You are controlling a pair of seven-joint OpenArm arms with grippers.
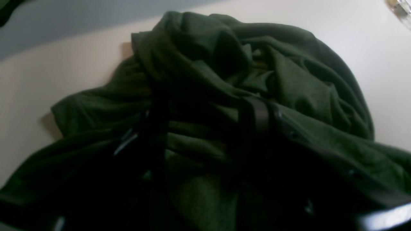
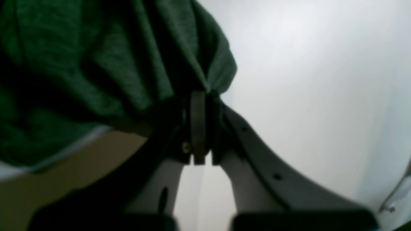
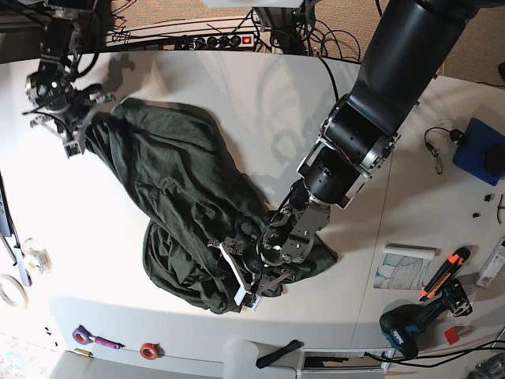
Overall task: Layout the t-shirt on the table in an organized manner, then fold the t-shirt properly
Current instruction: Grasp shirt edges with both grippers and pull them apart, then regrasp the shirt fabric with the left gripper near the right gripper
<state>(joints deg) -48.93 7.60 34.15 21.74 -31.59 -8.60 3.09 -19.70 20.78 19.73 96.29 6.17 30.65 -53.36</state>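
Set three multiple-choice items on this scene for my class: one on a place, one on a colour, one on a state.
1. Where in the base view does the right gripper grip the t-shirt?
A upper left
B lower right
C centre
2. What colour is the t-shirt?
A red
B dark green
C white
3. What state is the t-shirt in?
A neatly folded
B spread flat
C crumpled
Answers: 1 A, the shut jaws pinch the cloth's far-left end. 2 B, it shows green in every view. 3 C, it lies bunched and wrinkled on the table.

Workshop: drill [image 3: 418, 324], power strip [image 3: 215, 39], cables [image 3: 335, 38]
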